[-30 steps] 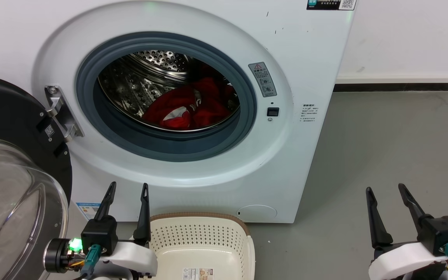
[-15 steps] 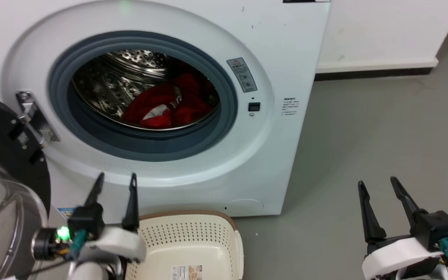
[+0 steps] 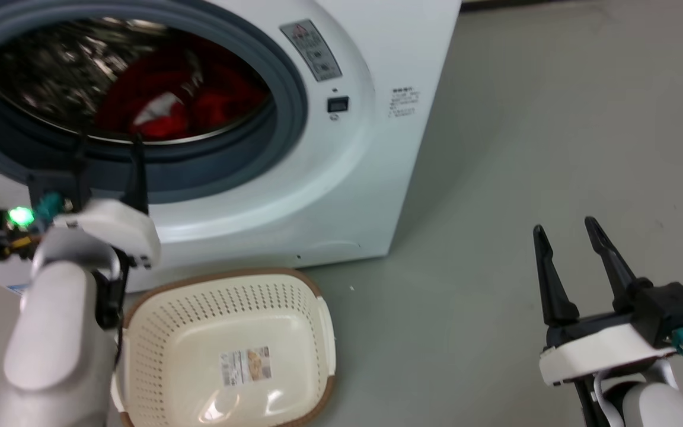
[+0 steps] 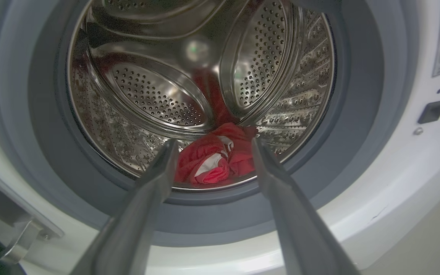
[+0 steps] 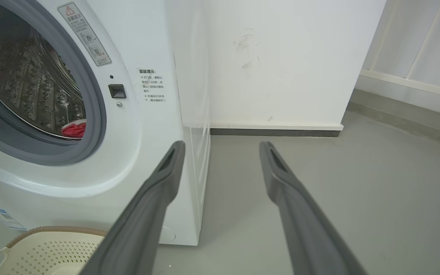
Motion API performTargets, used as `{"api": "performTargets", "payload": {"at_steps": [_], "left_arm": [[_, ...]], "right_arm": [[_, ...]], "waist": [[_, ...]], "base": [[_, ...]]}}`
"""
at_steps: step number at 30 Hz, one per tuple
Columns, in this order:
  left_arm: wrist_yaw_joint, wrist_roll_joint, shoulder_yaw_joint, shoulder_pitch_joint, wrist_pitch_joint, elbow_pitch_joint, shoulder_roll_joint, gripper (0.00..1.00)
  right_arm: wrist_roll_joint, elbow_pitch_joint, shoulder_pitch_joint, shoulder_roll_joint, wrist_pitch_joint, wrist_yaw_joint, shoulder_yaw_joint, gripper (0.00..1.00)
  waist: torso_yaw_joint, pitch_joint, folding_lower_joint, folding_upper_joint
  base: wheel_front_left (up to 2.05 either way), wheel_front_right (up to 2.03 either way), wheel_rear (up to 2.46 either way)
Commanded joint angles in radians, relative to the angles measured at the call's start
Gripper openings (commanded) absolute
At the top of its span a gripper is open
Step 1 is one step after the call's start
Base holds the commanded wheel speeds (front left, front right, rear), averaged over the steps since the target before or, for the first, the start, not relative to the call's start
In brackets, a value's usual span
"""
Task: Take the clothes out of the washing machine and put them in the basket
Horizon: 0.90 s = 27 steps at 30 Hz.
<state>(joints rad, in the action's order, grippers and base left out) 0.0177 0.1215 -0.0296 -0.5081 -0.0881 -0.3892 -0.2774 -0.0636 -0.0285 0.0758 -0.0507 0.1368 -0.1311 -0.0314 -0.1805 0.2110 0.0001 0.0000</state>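
Left gripper (image 3: 108,148) now nearer the washing machine (image 3: 365,178), agape and empty; right gripper (image 3: 564,225) also agape and empty.

Head view was motion-blurred. Washing machine (image 3: 377,178) was cut off by the top and left edges. Clothes (image 3: 163,110) read as a red smear with a white patch, possibly trim; lettering couldn't be made out. Left gripper (image 3: 108,142) smeared dark against the gasket (image 3: 291,101). Left forearm (image 3: 57,344) was just beside the left rim of the basket (image 3: 318,296); its label (image 3: 245,366) was too small to read. In right wrist view the basket ran off the bottom edge.
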Motion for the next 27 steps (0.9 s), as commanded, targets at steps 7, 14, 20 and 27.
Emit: {"api": "performTargets", "payload": {"at_steps": [7,14,20,27], "left_arm": [[0.028,-0.023,-0.019,-0.208,0.076,-0.095,-0.066,1.0],[0.053,-0.044,-0.041,-0.373,0.152,-0.19,-0.126,1.0],[0.079,-0.055,-0.053,-0.54,0.249,-0.293,-0.211,1.0],[0.105,-0.074,-0.112,-0.717,0.377,-0.364,-0.31,1.0]], "right_arm": [[-0.037,0.038,0.091,0.001,0.051,0.001,-0.036,1.0],[-0.061,0.069,0.142,0.001,0.082,0.001,-0.057,1.0],[-0.096,0.098,0.179,0.001,0.104,0.001,-0.086,1.0],[-0.14,0.133,0.213,0.002,0.123,0.001,-0.116,1.0]], "waist": [[-0.103,0.195,-0.0001,0.0],[-0.15,0.288,-0.0001,0.0],[-0.197,0.376,-0.0001,0.0],[-0.243,0.467,-0.0001,0.0]], "base": [[0.0,0.0,0.0],[0.0,0.0,0.0],[0.0,0.0,0.0],[0.0,0.0,0.0]]}}
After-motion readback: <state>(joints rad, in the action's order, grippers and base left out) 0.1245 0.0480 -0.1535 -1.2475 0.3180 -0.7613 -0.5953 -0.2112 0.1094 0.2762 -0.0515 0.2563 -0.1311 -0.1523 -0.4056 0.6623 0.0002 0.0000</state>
